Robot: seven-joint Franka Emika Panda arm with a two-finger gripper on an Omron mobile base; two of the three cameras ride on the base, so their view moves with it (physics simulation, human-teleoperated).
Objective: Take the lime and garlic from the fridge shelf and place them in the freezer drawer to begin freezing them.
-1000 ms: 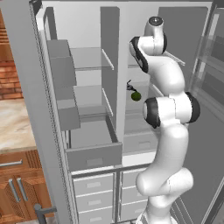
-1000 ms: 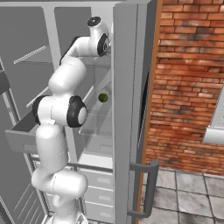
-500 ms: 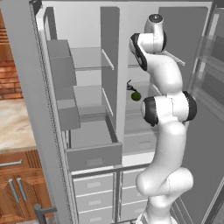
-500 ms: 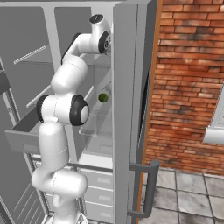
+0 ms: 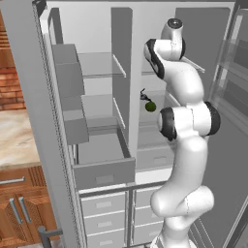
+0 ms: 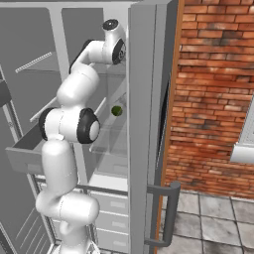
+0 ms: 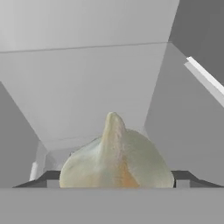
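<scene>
The garlic, a lumpy cream-white bulb with a pointed top, is close up in the hand view, held up off the fridge shelf. My gripper is shut on it, one dark fingertip against each side. The lime, a small dark green ball, rests on a lower fridge shelf, left of the arm's elbow; in the right base view the lime lies beside the door edge. The freezer drawer stands pulled out below, grey and deep, and its front is at the left of the right base view.
The arm reaches high into the fridge's upper shelf. White drawers with bar handles sit under the freezer drawer. Grey door bins hang on the left door. The right fridge door with its handle stands next to a brick wall.
The arm's upper joints have shifted a little at the top shelf. The lime and the open drawer have not moved.
</scene>
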